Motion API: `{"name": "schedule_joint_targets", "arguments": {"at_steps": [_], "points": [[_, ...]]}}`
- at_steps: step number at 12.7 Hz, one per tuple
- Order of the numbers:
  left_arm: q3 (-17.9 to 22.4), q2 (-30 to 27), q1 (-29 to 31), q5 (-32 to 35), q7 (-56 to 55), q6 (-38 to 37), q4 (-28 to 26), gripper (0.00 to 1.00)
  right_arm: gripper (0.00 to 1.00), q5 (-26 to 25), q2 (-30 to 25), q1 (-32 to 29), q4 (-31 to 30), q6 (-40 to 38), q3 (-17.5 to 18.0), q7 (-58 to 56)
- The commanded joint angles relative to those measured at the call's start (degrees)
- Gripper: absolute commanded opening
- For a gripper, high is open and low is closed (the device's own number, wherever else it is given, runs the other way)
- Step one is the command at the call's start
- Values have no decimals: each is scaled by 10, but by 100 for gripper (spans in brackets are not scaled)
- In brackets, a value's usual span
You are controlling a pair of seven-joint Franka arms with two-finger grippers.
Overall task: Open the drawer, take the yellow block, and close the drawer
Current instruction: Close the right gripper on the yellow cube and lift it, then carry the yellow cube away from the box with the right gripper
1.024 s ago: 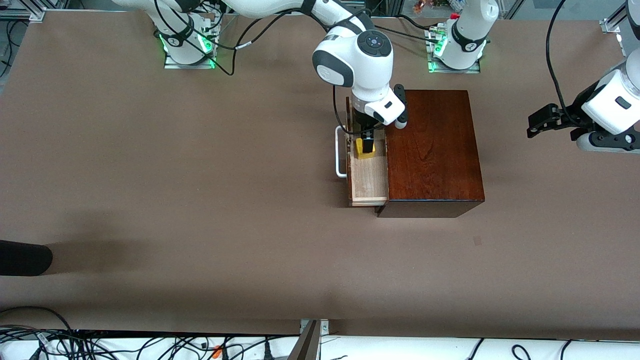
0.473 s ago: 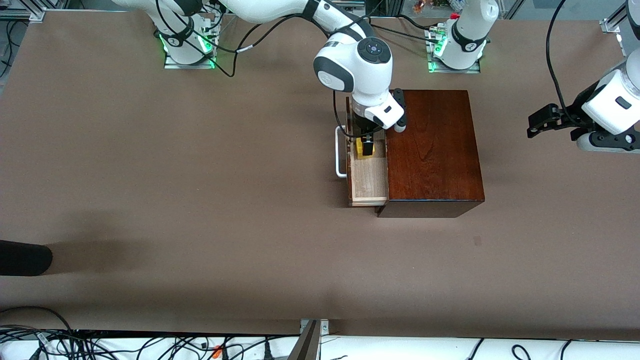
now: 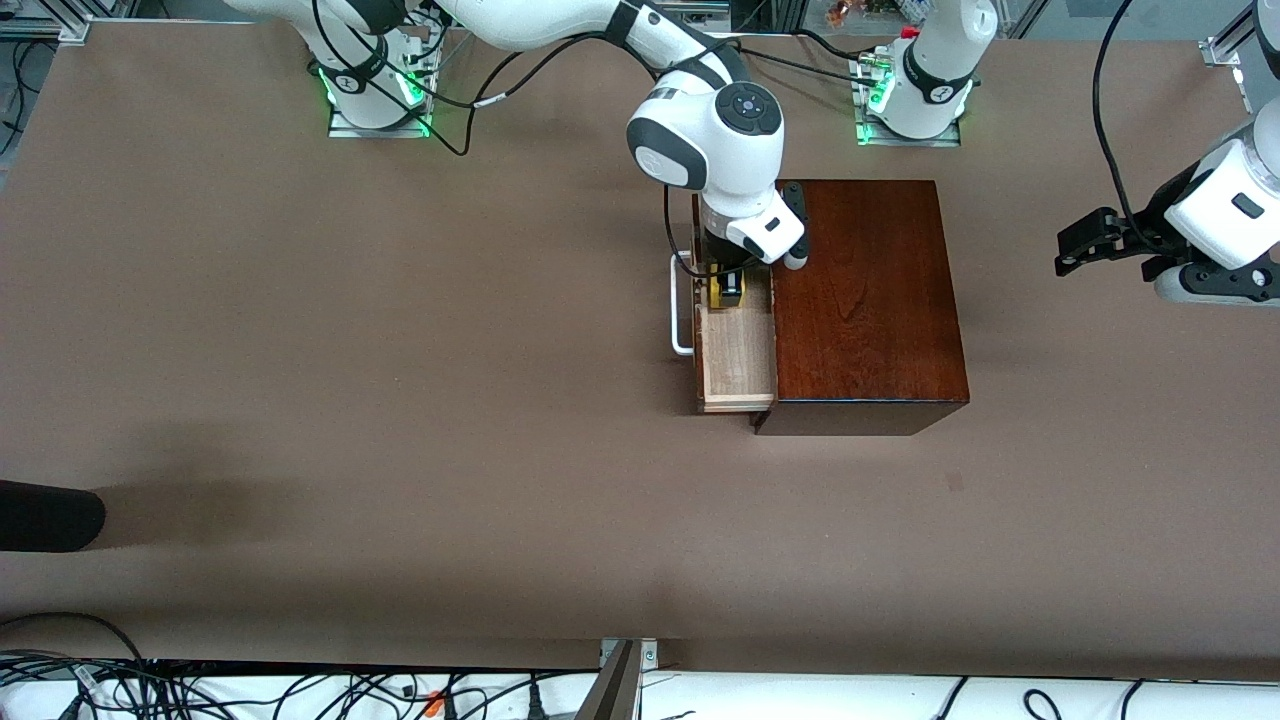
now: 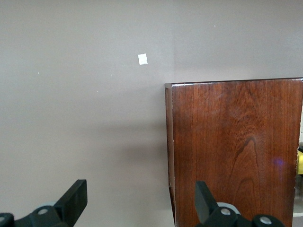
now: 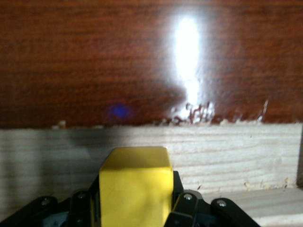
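Note:
The reddish-brown box [image 3: 865, 300] stands mid-table with its drawer [image 3: 738, 365] pulled out toward the right arm's end, white bar handle [image 3: 680, 305] leading. My right gripper [image 3: 728, 290] is down inside the pale tray. It is shut on the yellow block [image 3: 722, 297], whose lower part rests in the tray. In the right wrist view the yellow block [image 5: 136, 184] sits between the black fingers [image 5: 182, 201], before the tray's pale wall [image 5: 227, 151]. My left gripper [image 3: 1070, 250] waits open in the air past the box, its fingertips wide apart in its own view [image 4: 140, 198].
A black rounded object [image 3: 50, 515] juts in at the table edge toward the right arm's end. A small pale mark [image 3: 955, 482] lies on the table nearer the camera than the box. Cables run along the front edge [image 3: 300, 690].
The right hand has sunk lower into the drawer and its fingers have shut on the yellow block. The left arm has not moved.

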Motion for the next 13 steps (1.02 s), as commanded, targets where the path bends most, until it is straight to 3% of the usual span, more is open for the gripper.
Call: {"name": "schedule_joint_targets", "arguments": {"at_steps": [1,5,7,13], "points": [[-3,7,3,11,4,-9,16,100,0,-7,-8,6,56,-75,-1,-7],[-3,7,3,12,3,-9,16,100,0,8,-67,-8,101,-150,1,3],[-4,7,3,11,1,-9,16,100,0,50,-111,-51,100,-188,-1,9],[-3,7,3,11,1,-9,16,100,0,65,-160,-188,96,-234,-38,40]]}}
